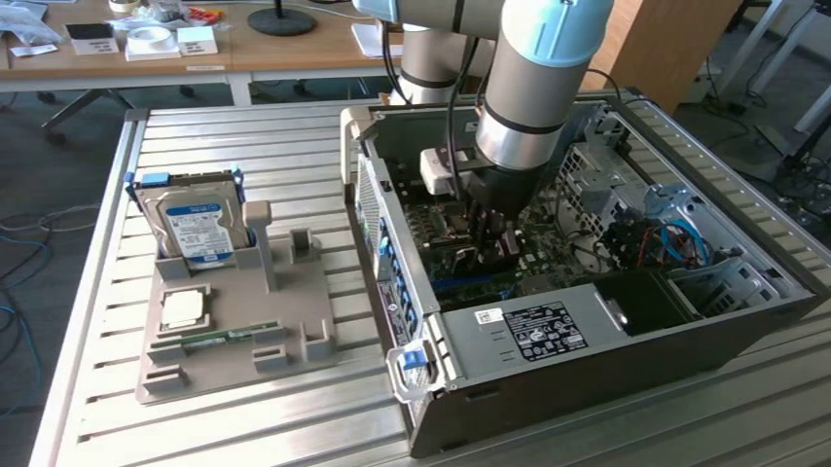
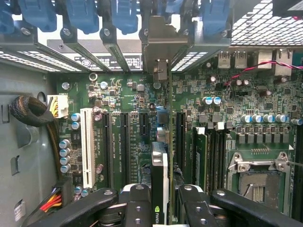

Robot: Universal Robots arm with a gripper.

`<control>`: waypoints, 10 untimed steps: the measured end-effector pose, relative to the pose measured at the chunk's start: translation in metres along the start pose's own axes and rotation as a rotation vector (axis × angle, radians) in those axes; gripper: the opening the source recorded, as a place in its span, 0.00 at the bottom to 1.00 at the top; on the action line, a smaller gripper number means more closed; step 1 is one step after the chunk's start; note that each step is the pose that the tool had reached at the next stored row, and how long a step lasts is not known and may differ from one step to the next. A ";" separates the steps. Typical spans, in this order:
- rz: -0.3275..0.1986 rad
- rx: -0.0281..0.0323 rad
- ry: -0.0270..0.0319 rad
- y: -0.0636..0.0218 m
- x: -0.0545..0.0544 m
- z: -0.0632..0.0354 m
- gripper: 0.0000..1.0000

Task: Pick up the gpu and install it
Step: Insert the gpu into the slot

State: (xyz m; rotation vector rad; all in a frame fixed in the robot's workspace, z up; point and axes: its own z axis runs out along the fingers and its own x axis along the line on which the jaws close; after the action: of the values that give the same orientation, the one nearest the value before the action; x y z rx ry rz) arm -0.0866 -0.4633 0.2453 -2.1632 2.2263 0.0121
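The gpu [image 2: 160, 163] stands edge-on over the motherboard [image 2: 128, 137], seen from above as a thin strip with a logo near my fingers. Its grey metal end bracket [image 2: 158, 45] reaches the rear slot openings of the case, under the blue latches. My gripper [image 2: 161, 201] is shut on the card, one black finger [image 2: 135, 203] on each side of it. In the exterior view the gripper [image 1: 493, 238] is deep inside the open PC case [image 1: 389, 146], low over the board. Whether the card's edge is down in a slot is hidden.
A white slot [image 2: 86, 142] and black slots lie beside the card, with a CPU socket [image 2: 255, 182] further over. Outside the case, a grey fixture [image 1: 228, 365] holds a hard drive [image 1: 195, 224], a chip [image 1: 182, 309] and a RAM stick [image 1: 214, 339]. The power supply [image 1: 559, 326] fills the near corner.
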 end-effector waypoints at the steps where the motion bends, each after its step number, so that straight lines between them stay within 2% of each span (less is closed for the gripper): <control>1: 0.000 -0.0001 0.0001 0.0000 0.000 0.0001 0.27; 10: 0.000 0.0001 -0.0001 0.0007 0.000 0.0010 0.27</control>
State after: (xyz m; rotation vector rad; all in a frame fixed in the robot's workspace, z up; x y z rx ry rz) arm -0.0873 -0.4632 0.2442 -2.1630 2.2263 0.0121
